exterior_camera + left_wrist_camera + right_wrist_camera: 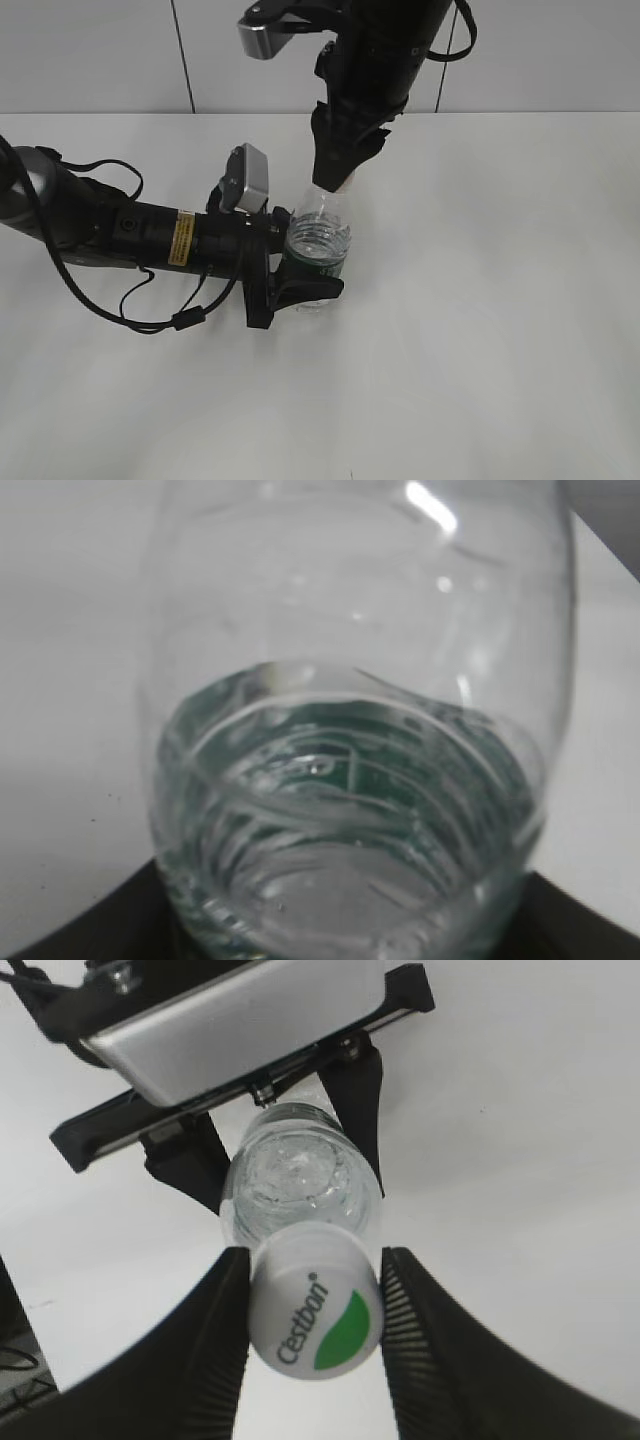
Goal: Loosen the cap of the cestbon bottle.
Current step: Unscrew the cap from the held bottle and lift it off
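Note:
The cestbon bottle [318,240] stands upright on the white table, clear with a dark green label band. My left gripper [298,262] is shut on its lower body from the left. The bottle fills the left wrist view [350,780], with dark jaw parts at the bottom corners. My right gripper [335,172] comes down from above onto the neck and hides most of the cap in the exterior view. In the right wrist view the white cap [315,1315] with green patch and "Cestbon" lettering sits between both fingers of the right gripper [315,1257], which touch its sides.
The white table [500,320] lies around the bottle. The left arm and its looping black cables [150,300] lie across the left side. A pale wall runs behind the far table edge [520,112].

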Tool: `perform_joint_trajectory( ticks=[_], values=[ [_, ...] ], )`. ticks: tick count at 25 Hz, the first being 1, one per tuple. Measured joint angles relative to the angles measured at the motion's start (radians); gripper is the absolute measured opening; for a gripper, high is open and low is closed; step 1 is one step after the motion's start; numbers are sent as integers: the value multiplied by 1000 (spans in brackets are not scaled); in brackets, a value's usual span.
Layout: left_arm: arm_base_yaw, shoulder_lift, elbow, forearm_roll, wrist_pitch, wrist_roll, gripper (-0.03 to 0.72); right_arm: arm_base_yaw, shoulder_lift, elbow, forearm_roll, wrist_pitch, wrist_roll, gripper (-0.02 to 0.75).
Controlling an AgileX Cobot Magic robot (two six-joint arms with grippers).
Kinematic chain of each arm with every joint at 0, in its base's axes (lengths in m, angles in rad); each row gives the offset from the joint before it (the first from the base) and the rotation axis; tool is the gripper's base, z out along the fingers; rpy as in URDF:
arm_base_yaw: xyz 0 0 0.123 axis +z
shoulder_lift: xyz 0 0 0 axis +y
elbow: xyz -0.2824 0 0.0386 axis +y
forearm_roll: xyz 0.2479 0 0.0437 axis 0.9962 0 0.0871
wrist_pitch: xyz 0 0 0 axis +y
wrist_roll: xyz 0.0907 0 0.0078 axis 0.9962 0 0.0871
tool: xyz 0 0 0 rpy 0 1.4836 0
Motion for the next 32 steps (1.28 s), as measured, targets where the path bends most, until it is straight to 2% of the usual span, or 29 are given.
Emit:
perform_joint_trajectory(
  ticks=[7,15,32],
  values=[
    [0,0,0,5,4,-4,414,1,0,0,-28,10,-225,302],
    [1,0,0,15,-10,-12,414,1,0,0,-27,15,-379,302],
    [3,0,0,30,-22,-15,413,1,0,0,28,16,-428,302]
  ],
)
